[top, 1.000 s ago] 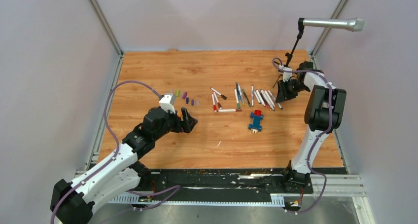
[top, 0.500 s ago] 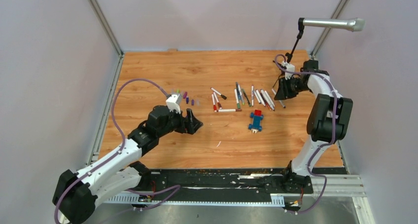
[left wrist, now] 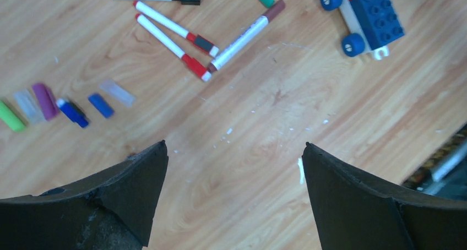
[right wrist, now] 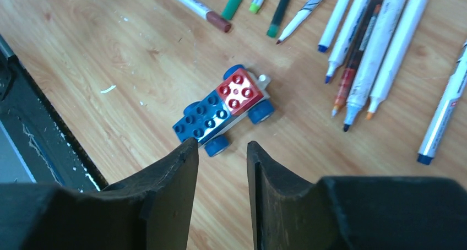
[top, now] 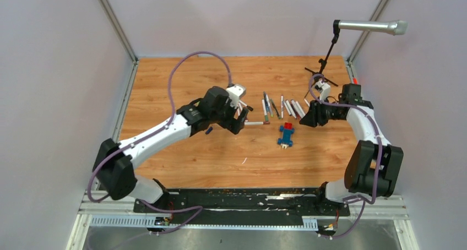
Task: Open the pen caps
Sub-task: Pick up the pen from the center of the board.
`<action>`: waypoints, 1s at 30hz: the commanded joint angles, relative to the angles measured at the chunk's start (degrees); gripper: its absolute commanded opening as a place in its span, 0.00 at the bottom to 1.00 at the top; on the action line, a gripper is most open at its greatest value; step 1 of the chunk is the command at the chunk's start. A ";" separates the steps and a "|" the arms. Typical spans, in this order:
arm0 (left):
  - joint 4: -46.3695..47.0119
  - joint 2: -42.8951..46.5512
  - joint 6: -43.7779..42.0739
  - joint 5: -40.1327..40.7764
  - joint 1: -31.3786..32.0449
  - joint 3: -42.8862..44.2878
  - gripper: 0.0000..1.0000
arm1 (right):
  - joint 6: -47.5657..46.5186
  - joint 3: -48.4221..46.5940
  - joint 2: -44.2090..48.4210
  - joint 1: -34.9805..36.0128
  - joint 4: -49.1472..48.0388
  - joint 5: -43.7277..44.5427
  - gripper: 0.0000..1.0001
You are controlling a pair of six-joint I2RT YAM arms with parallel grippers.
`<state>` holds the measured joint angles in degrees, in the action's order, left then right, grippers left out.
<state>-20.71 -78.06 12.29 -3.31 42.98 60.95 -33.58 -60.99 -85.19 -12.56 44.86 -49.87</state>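
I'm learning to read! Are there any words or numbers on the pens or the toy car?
No text here can be read.
Dark-and-red pen, print on barrel: too blurred to read.
Pen at the right edge, small red mark: too small to read.
Toy car: no words, only studs.

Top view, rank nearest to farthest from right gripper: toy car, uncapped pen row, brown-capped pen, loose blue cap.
1. uncapped pen row, just on the far side of the right gripper
2. toy car, near side, slightly left
3. brown-capped pen, mid-table
4. loose blue cap, farthest left
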 commanded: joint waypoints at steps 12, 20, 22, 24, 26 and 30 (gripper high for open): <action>-6.51 -26.43 -21.81 -3.10 3.64 25.60 0.85 | 0.09 5.40 5.79 -3.18 -7.24 -6.22 0.42; -5.95 -34.75 -22.24 -3.88 4.69 31.22 0.70 | -0.17 4.96 5.21 -3.69 -6.68 -7.08 0.43; -5.54 -36.02 -22.54 -3.20 5.03 31.91 0.65 | -0.43 4.67 4.68 -3.70 -6.11 -7.09 0.43; -4.84 -37.05 -22.85 -2.11 5.26 32.12 0.61 | -0.67 4.36 4.28 -3.66 -5.57 -7.16 0.42; -4.37 -38.14 -23.20 -0.99 5.51 32.37 0.57 | -0.84 4.16 4.09 -3.66 -5.32 -7.08 0.42; -4.58 -40.66 -24.42 0.87 5.86 33.83 0.53 | -0.84 4.19 3.98 -3.78 -5.33 -7.15 0.43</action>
<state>-27.03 -117.03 -9.72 -4.43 48.34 91.48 -33.12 -54.59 -81.06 -15.94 39.99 -54.61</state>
